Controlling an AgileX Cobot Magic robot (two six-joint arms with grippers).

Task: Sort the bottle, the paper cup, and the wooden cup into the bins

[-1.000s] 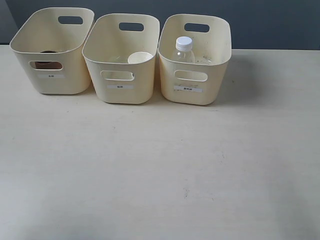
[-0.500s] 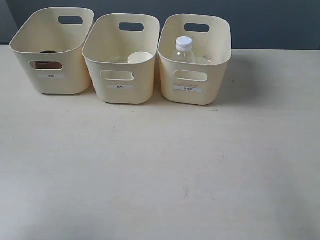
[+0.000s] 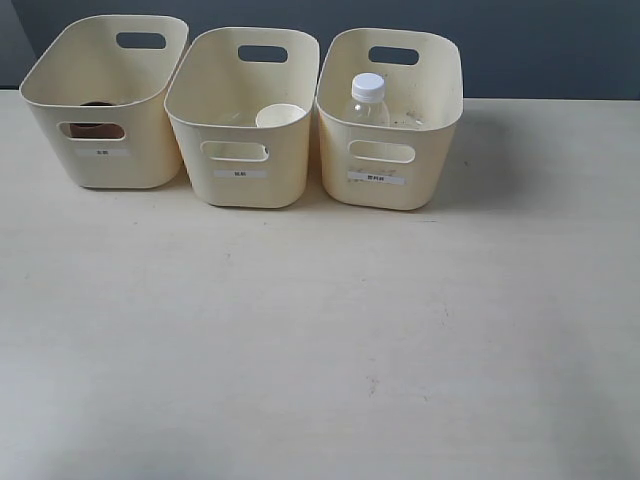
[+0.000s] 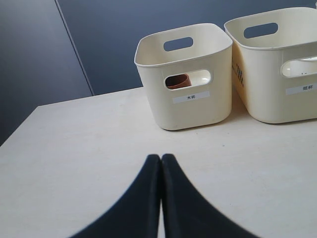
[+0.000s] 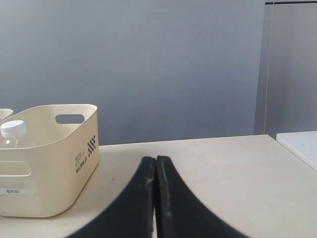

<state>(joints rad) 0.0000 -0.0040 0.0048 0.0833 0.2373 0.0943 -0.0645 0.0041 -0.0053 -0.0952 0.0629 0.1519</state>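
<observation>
The bottle (image 3: pixel 367 101) stands upright inside the right bin (image 3: pixel 391 120), its white cap rising just above the front wall. The paper cup (image 3: pixel 280 116) sits inside the middle bin (image 3: pixel 242 118), with only its rim visible over the front edge. The wooden cup (image 3: pixel 92 126) lies inside the left bin (image 3: pixel 104 100) and shows through the front handle cut-out. The three bins stand in a row at the far edge of the desk (image 3: pixel 320 330), neighbouring walls touching or nearly touching. Each front wall carries a small white label.

In the left wrist view, the left tool (image 4: pixel 160 157) hangs over bare desk, well apart from the left bin, its two black fingers pressed together with nothing between them. In the right wrist view, the right tool (image 5: pixel 156 159) is likewise fully closed and empty, near the right bin.
</observation>
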